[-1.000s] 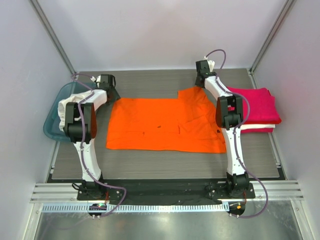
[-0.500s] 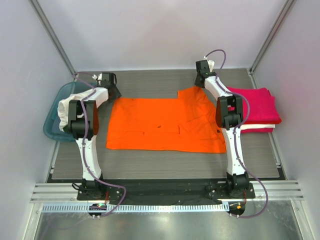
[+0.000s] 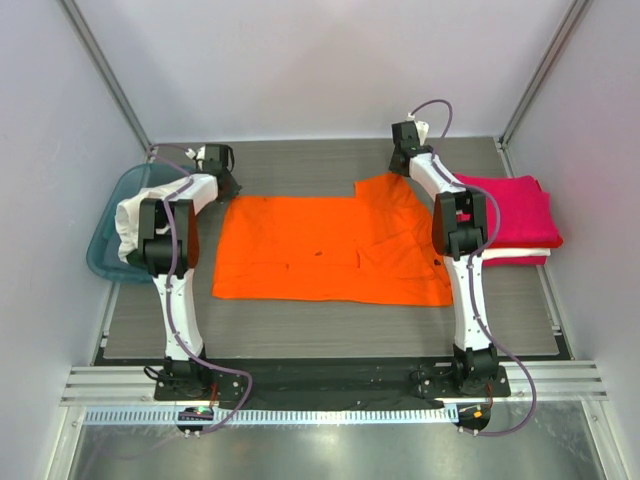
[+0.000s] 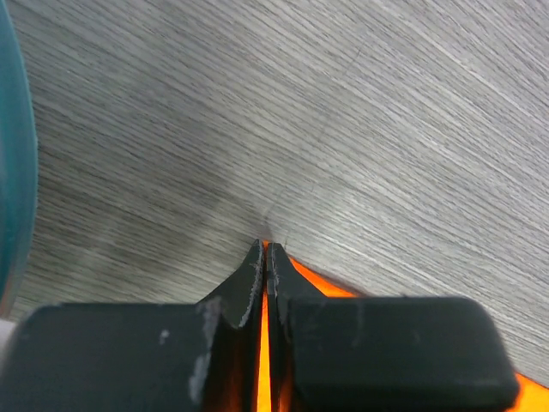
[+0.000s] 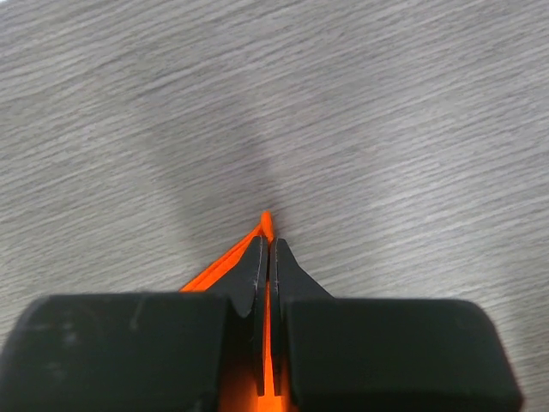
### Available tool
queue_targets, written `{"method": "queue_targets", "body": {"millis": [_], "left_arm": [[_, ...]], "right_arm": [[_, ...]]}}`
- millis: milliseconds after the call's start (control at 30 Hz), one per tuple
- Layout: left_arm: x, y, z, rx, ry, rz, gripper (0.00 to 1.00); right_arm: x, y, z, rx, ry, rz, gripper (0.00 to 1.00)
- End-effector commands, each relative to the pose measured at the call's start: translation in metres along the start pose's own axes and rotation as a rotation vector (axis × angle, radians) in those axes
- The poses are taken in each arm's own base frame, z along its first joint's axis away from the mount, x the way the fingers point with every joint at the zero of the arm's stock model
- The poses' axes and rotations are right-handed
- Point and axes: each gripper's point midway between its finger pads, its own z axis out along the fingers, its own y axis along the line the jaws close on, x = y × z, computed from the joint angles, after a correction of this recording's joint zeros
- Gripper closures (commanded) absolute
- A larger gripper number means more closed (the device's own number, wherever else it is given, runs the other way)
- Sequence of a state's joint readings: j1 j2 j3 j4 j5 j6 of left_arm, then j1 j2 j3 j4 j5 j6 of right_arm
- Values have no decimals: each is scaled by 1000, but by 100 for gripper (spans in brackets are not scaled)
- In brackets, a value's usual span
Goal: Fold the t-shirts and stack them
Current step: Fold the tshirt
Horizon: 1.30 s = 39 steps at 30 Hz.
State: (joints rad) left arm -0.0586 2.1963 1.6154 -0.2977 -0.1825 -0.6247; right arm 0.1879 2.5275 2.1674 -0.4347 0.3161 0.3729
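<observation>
An orange t-shirt (image 3: 320, 248) lies spread flat on the grey table. My left gripper (image 3: 228, 187) is shut on its far left corner; orange cloth (image 4: 264, 343) shows pinched between the closed fingers in the left wrist view. My right gripper (image 3: 402, 170) is shut on the shirt's far right corner; an orange fold (image 5: 267, 225) pokes out past the fingertips in the right wrist view. A stack of folded shirts, magenta (image 3: 515, 210) on top with white beneath, sits at the right.
A teal basket (image 3: 108, 240) holding a white shirt (image 3: 130, 215) stands at the left, its rim (image 4: 15, 154) edging the left wrist view. Metal frame posts and white walls enclose the table (image 3: 330, 325).
The left arm has shifted slightly toward the far side, with its gripper still on the shirt's corner. The right arm and the shirt look unchanged.
</observation>
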Motion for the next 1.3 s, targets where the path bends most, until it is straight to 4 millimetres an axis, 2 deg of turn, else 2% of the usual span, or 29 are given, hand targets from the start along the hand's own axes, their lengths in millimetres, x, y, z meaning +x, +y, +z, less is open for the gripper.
{"method": "queue_targets", "body": {"millis": [0, 100, 133, 233, 267, 300, 333, 400, 467, 500, 533, 600, 667, 700, 733, 800, 900, 933, 1100, 1133, 1167, 1267], "left_arm": [[-3, -2, -1, 0, -11, 1, 100], [-5, -1, -6, 7, -34, 1, 100], [-13, -5, -11, 27, -64, -5, 100], [-16, -7, -18, 45, -97, -6, 100], [-23, -8, -25, 54, -122, -8, 100], [-20, -6, -26, 50, -123, -4, 100], [-24, -8, -30, 58, -142, -7, 100], [-26, -8, -38, 70, -161, -12, 100], [-31, -10, -44, 83, -188, -17, 100], [-32, -8, -49, 87, -198, -18, 100], [-35, -10, -53, 98, -214, -18, 100], [-38, -9, -61, 104, -233, -22, 100], [-43, -6, -68, 98, -264, -33, 100], [-47, -6, -75, 106, -293, -40, 100], [-49, -4, -78, 103, -311, -45, 100], [-51, -2, -86, 114, -342, -53, 100], [-51, 4, -91, 105, -361, -53, 100], [-53, 6, -94, 102, -370, -56, 100], [-48, 13, -94, 85, -385, -68, 100], [-48, 14, -94, 86, -388, -77, 100], [-42, 17, -92, 78, -385, -78, 100], [-42, 17, -90, 95, -407, -90, 100]], "right_arm": [[-27, -2, -34, -10, -32, 19, 99], [-34, -7, -46, 7, -50, 20, 99], [-42, -9, -55, 7, -66, 23, 99], [-45, -12, -66, 9, -78, 23, 99], [-53, -13, -75, 3, -94, 27, 99], [-57, -13, -80, -1, -106, 30, 99], [-53, -17, -81, 7, -100, 28, 99], [-62, -17, -94, -3, -127, 35, 99], [-57, -21, -98, 0, -122, 26, 99], [-64, -21, -107, -9, -145, 33, 99], [-57, -23, -107, -10, -132, 26, 99], [-63, -24, -117, -22, -150, 30, 99], [-56, -26, -120, -29, -139, 20, 99], [-60, -24, -129, -52, -152, 24, 99], [-53, -27, -130, -49, -139, 21, 99], [-51, -31, -139, -52, -149, 31, 99], [-53, -34, -151, -60, -164, 37, 99], [-57, -34, -161, -70, -175, 40, 99], [-56, -40, -189, -96, -177, 57, 99], [-47, -44, -190, -89, -158, 57, 99], [-49, -46, -201, -95, -168, 65, 99], [-33, -53, -207, -92, -139, 68, 99]]}}
